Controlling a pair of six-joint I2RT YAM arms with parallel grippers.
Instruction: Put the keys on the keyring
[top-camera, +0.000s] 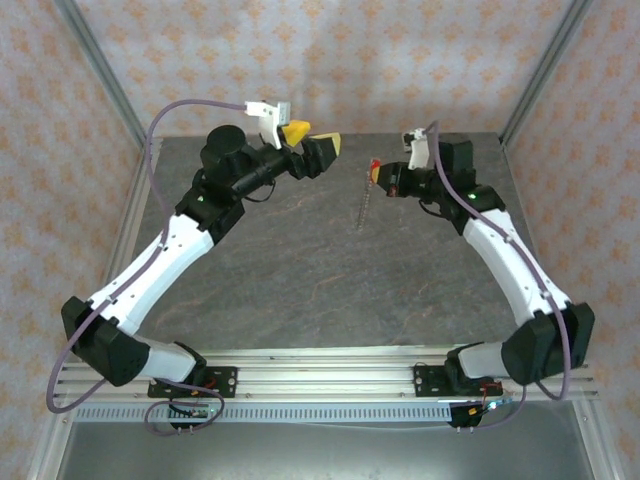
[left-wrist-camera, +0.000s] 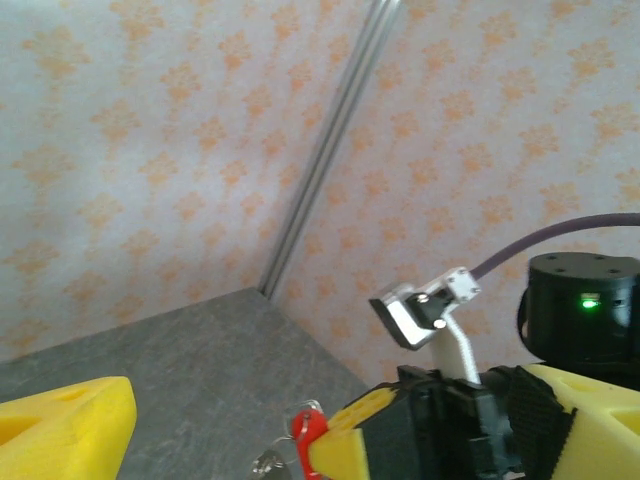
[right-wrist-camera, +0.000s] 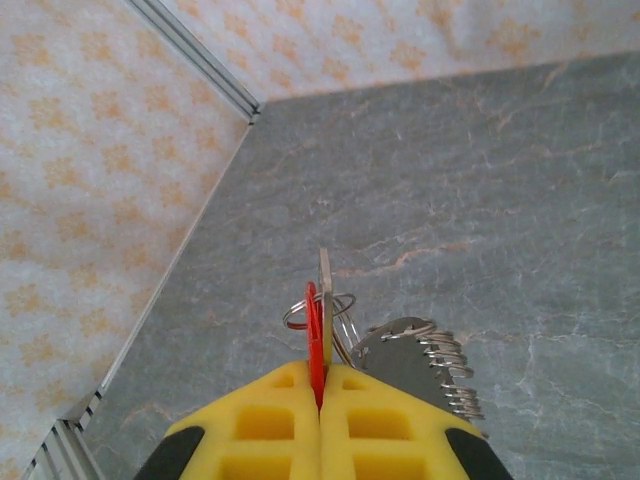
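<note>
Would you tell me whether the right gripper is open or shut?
Shut: the right gripper pinches the red key, yellow jaws meeting.

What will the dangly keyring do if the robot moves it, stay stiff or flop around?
Probably stay stiff: the keyring is a flat, round plate hanging from the red key pinched in the right gripper, so it would likely swing as a whole. It looks thin, so it is probably light. Its round plate should hold its shape rather than bunch up.

No text, label, brand, number or sign legible on any surface, near or far.
</note>
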